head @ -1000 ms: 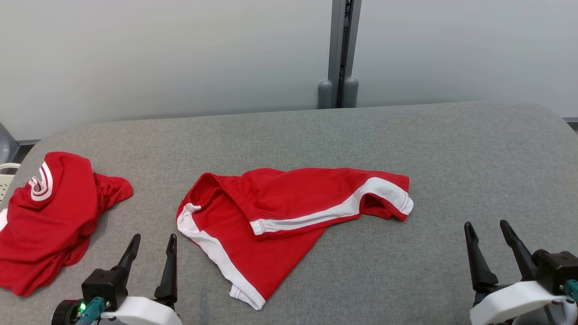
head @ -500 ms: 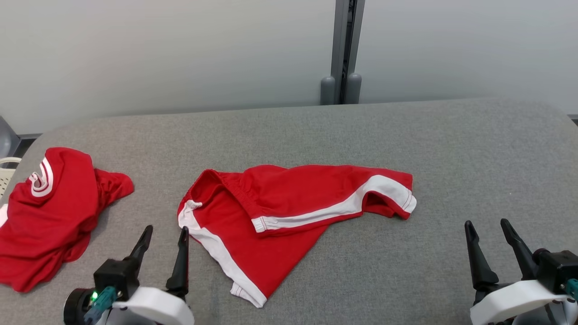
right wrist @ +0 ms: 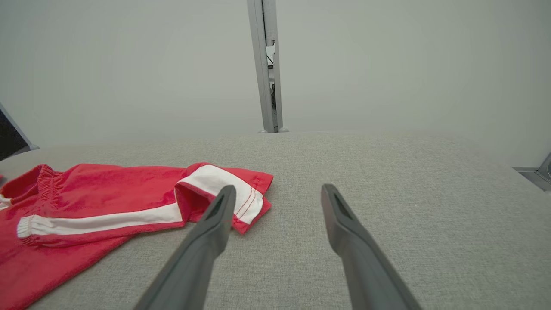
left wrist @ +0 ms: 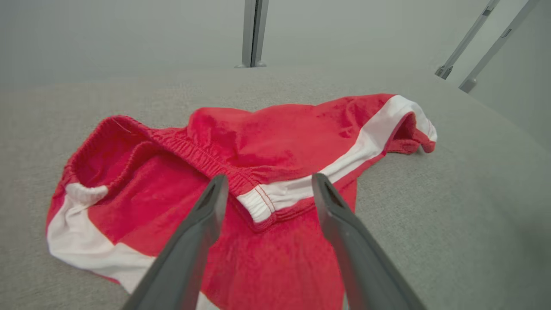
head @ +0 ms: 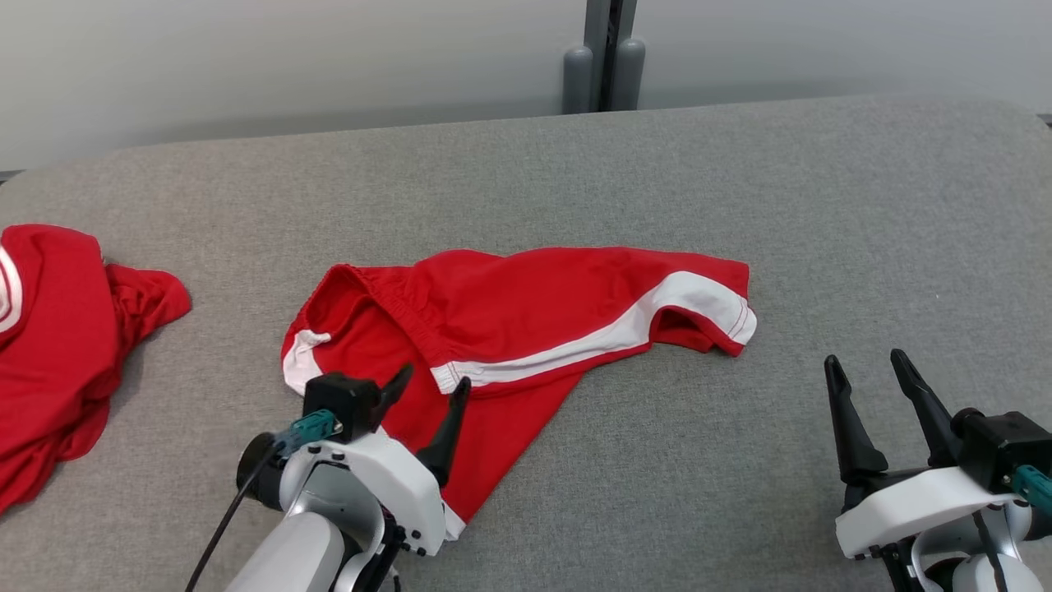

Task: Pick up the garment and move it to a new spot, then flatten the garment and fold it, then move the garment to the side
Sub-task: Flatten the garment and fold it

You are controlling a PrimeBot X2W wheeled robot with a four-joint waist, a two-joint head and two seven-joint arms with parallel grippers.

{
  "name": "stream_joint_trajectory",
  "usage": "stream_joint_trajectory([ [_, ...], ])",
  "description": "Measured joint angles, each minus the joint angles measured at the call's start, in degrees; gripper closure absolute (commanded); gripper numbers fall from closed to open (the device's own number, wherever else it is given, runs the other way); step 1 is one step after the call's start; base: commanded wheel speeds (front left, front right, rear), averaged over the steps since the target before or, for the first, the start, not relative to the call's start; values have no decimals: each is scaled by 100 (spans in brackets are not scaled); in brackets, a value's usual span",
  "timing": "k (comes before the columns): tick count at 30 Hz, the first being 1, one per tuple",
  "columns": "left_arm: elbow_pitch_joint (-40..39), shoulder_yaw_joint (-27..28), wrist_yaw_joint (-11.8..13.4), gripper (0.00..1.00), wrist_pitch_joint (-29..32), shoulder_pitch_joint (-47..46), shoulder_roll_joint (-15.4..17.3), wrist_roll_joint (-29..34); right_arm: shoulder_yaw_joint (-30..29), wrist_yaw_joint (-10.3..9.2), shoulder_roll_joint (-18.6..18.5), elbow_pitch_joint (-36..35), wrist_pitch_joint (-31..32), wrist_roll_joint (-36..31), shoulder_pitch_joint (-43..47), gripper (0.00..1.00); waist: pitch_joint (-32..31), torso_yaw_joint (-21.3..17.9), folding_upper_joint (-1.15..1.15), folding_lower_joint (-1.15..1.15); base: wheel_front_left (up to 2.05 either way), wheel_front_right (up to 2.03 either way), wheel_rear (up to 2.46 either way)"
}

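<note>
red shorts lie crumpled on the grey counter, with the waistband's striped corner just between and beyond the spread, empty left fingers. the right fingers, also spread and empty, hover with the leg hem ahead to their left. the pinch probably works best deep over the waistband seam.

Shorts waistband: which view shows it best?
Left wrist view: the waistband is close, its gathered elastic clear. Head view shows it smaller, the left gripper beside its near end. Right wrist view has a sliver at its left edge.
</note>
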Motion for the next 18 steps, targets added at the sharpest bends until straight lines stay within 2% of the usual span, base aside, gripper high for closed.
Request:
stream_joint_trajectory([
  [6,567,-56,-92,0,413,-213,-156,-258,34,0,0,99,-58,43,-122,0,207,-173,0,0,0,0,0],
  [15,983,16,-162,0,287,-443,-189,-343,3,0,0,207,-118,53,-210,0,341,-332,0,0,0,0,0],
  [16,1014,22,-182,5,254,-472,-189,-344,5,0,0,214,-127,55,-226,0,348,-341,0,0,0,0,0],
  [17,1024,23,-188,5,196,-491,-193,-344,5,0,-1,220,-132,60,-239,0,354,-346,0,0,0,0,0],
  [18,1033,26,-193,51,145,-505,-199,-344,1,0,-1,227,-133,62,-244,0,363,-349,0,0,0,0,0],
])
